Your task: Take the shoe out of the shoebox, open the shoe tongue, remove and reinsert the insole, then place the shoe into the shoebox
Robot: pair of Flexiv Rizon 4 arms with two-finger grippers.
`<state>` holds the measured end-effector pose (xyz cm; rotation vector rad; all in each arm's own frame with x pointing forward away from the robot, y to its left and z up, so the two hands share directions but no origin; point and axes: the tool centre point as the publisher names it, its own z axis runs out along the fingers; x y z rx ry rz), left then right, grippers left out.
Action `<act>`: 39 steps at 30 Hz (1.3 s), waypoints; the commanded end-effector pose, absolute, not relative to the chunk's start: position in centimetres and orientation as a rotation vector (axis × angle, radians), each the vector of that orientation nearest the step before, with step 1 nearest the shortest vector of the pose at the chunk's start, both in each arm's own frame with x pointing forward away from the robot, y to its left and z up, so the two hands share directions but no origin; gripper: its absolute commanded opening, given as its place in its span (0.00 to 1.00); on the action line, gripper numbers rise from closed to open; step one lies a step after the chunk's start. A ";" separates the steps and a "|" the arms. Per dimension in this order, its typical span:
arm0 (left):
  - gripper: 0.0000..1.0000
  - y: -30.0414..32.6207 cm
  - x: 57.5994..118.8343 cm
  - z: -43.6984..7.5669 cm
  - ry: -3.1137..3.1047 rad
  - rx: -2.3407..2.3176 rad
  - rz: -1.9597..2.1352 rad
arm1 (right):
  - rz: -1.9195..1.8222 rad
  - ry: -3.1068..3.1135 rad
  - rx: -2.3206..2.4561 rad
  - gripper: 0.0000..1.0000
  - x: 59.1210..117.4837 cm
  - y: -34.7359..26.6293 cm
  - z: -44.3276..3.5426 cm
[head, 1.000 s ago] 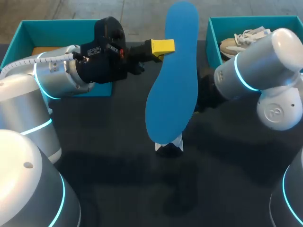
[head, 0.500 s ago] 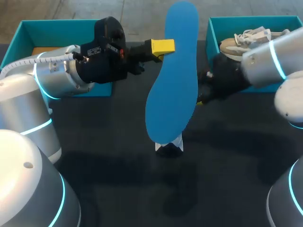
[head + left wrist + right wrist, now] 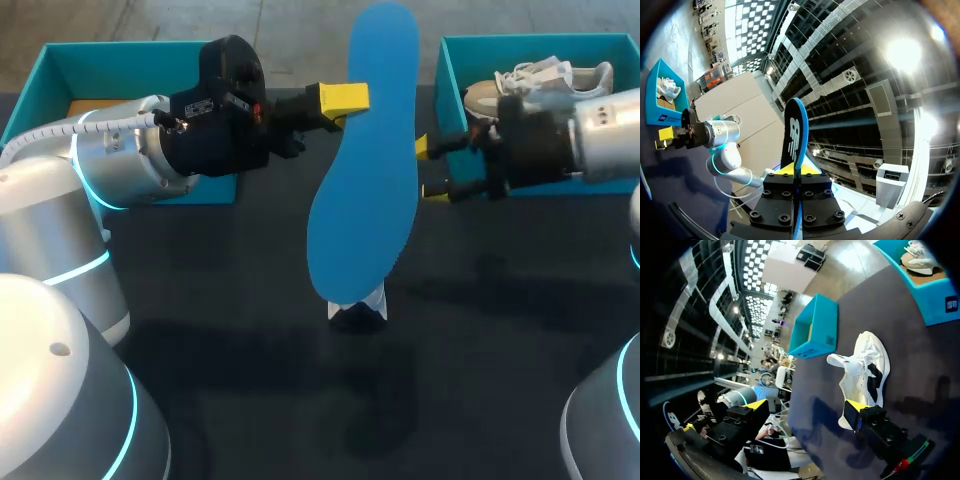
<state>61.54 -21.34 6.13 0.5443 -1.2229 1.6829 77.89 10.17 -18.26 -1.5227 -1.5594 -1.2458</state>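
My left gripper (image 3: 345,98) is shut on a blue insole (image 3: 365,150), held high over the table's middle; in the left wrist view the insole (image 3: 795,135) stands edge-on between the fingers of the left gripper (image 3: 795,172). Under it lies the white shoe (image 3: 357,306), mostly hidden in the head view. The right wrist view shows this shoe (image 3: 863,371) flat on the dark table with its tongue pulled out. My right gripper (image 3: 431,169) stands open and empty just right of the insole, apart from it. In its own view the right gripper (image 3: 806,407) hangs above the shoe.
A teal shoebox (image 3: 452,92) at the back right holds a second pale shoe (image 3: 540,78). Another teal box (image 3: 60,62) stands at the back left, partly behind my left arm. Both boxes (image 3: 817,327) sit on the dark table.
My right arm has drawn back to the right and turned, bringing its open gripper out from behind the insole. The left arm and the insole have stayed still.
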 end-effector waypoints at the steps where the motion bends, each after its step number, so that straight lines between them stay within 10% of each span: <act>1: 0.00 -21.8 60.8 6.5 -1.133 0.625 1.765 | -1.310 -1.498 -1.466 1.00 77.3 9.3 -17.4; 39: 0.00 -21.8 60.8 6.5 -1.133 0.625 1.765 | -1.364 -1.311 -1.363 1.00 77.8 9.1 -13.8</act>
